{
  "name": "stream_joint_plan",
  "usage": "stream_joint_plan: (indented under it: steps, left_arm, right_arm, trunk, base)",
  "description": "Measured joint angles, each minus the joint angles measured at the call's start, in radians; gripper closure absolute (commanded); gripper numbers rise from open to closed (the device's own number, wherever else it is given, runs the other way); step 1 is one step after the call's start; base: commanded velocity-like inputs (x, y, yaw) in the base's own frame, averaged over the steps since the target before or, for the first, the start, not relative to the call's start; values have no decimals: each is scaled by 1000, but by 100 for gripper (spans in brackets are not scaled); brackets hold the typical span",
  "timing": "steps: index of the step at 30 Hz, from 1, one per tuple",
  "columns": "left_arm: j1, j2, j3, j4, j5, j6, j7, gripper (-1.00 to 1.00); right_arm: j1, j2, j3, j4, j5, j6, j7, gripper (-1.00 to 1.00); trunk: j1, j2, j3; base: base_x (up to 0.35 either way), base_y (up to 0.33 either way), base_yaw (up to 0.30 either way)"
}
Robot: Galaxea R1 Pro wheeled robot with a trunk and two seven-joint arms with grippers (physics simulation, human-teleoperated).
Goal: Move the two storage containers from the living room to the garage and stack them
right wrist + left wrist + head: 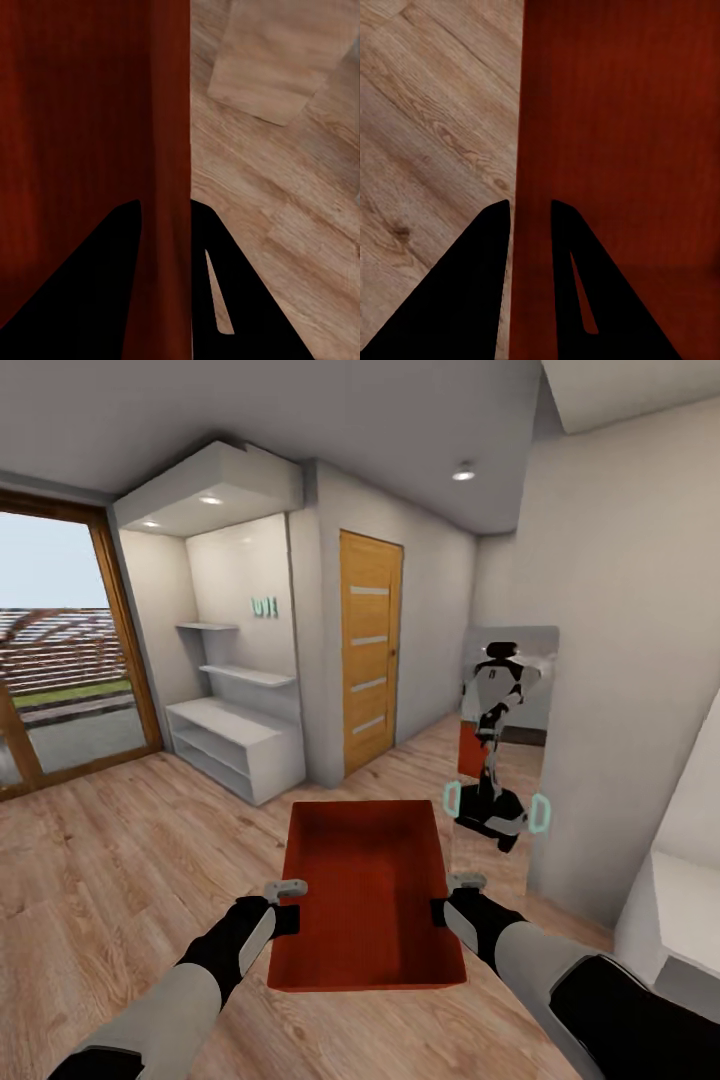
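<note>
Between the two arms, out in front of the trunk, the left hand (292,901) is clamped on the left wall of a storage container (368,895), one finger (457,292) outside the wall and the other inside. The right hand (447,898) pinches the opposite wall in the same way, its fingers (97,285) closed on either side of the thin plastic. The container is held level above the wood plank floor (130,870), its long axis pointing away from the robot. It is a red-orange rectangular bin, open at the top, with low straight walls and a flat, bare bottom; the inside looks darker and brownish red in the wrist views. Beyond it stands a pale wall corner with a light wooden door (371,650) carrying four frosted strips. To the left is a white alcove with shelves (240,710) and a low cabinet, then a large glazed door (60,650) in a wooden frame. To the right, a tall mirror (505,750) leans on the wall and reflects the robot holding the bin.
</note>
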Motion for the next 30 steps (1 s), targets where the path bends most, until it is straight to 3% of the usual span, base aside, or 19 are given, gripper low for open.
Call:
stream_joint_plan:
  steps: [15, 30]
  left_arm:
    - [0, 0, 2, 0, -4, 0, -2, 100]
    - [0, 0, 2, 0, -4, 0, -2, 100]
  right_arm:
    - [0, 0, 0, 0, 0, 0, 0, 100]
    - [0, 0, -1, 0, 0, 0, 0, 100]
  trunk:
    - [0, 0, 0]
    - [0, 0, 0]
  base:
    - [322, 0, 262]
    - [322, 0, 18]
